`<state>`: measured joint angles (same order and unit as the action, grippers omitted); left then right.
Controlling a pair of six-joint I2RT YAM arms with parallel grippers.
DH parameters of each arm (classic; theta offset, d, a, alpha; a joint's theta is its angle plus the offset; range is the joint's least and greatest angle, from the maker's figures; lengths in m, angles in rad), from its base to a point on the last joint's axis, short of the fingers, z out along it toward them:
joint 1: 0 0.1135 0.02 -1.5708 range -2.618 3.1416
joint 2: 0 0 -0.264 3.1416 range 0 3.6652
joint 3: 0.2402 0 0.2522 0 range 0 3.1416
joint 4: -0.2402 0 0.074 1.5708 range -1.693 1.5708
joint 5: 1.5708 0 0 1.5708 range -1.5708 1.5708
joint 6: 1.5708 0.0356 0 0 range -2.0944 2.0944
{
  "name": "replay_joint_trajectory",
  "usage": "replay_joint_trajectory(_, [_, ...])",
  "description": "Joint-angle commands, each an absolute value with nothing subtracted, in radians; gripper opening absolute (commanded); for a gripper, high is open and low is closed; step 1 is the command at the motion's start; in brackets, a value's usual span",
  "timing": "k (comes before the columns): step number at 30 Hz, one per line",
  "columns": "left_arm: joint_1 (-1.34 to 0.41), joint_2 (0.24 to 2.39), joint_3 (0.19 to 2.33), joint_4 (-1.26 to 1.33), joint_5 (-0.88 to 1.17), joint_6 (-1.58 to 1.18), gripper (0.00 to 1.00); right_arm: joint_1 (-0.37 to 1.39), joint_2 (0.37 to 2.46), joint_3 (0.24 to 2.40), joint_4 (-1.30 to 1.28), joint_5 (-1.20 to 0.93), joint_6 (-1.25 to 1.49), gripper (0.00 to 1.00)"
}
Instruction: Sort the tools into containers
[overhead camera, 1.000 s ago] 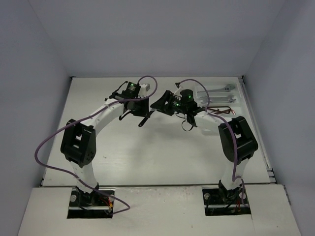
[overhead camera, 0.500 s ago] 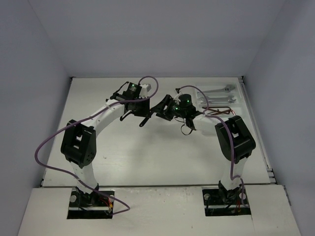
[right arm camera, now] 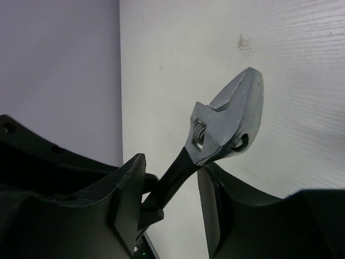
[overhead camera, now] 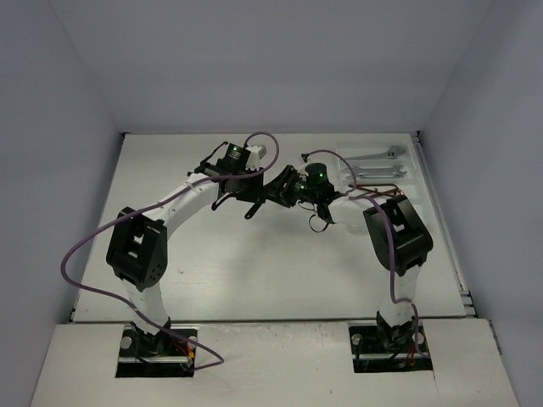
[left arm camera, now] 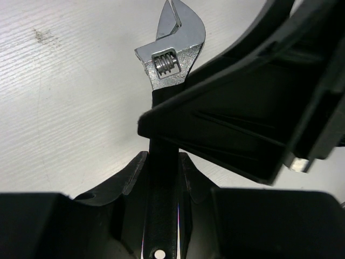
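Left claw is clamped on the black handle of the adjustable wrench, over the counter mid-field, between the arms. Right claw straddles the same wrench just below its silver head: fingers apart, gaps both sides, no grip. Far right: white tray holding two silver wrenches, with brown hex keys at its near side.

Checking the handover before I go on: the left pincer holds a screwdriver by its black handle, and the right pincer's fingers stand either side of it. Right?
Not a screwdriver. The left wrist view shows the left pincer holding an adjustable wrench by its black handle. The fingers of the right pincer do stand either side of it.
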<state>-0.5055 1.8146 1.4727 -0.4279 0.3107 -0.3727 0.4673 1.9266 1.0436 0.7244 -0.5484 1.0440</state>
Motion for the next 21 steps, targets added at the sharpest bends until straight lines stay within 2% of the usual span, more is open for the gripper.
replay_joint_trajectory(1, [-0.534, 1.710, 1.511, -0.334, 0.296, -0.362, 0.00, 0.471, 1.928, 1.097, 0.853, -0.554, 1.083, 0.31])
replay_joint_trajectory(3, [-0.538, 1.710, 1.512, -0.336, 0.289, -0.361, 0.00, 0.469, 1.924, 1.092, 0.861, -0.548, 1.079, 0.11])
replay_joint_trajectory(5, [-0.537, 1.708, 1.506, -0.336, 0.282, -0.362, 0.00, 0.463, 1.907, 1.087, 0.862, -0.537, 1.065, 0.00])
replay_joint_trajectory(6, [-0.538, 1.704, 1.501, -0.339, 0.271, -0.364, 0.01, 0.453, 1.902, 1.085, 0.862, -0.535, 1.058, 0.00])
replay_joint_trajectory(8, [-0.538, 1.685, 1.479, -0.342, 0.240, -0.375, 0.13, 0.432, 1.883, 1.079, 0.862, -0.531, 1.053, 0.00])
replay_joint_trajectory(11, [-0.537, 1.645, 1.448, -0.345, 0.179, -0.395, 0.43, 0.374, 1.859, 1.074, 0.864, -0.519, 1.045, 0.00])
replay_joint_trajectory(14, [-0.537, 1.599, 1.423, -0.364, 0.126, -0.403, 0.51, 0.286, 1.851, 1.089, 0.869, -0.527, 1.050, 0.00])
replay_joint_trajectory(21, [-0.537, 1.457, 1.305, -0.418, 0.026, -0.405, 0.56, 0.072, 1.864, 1.153, 0.880, -0.479, 1.052, 0.00])
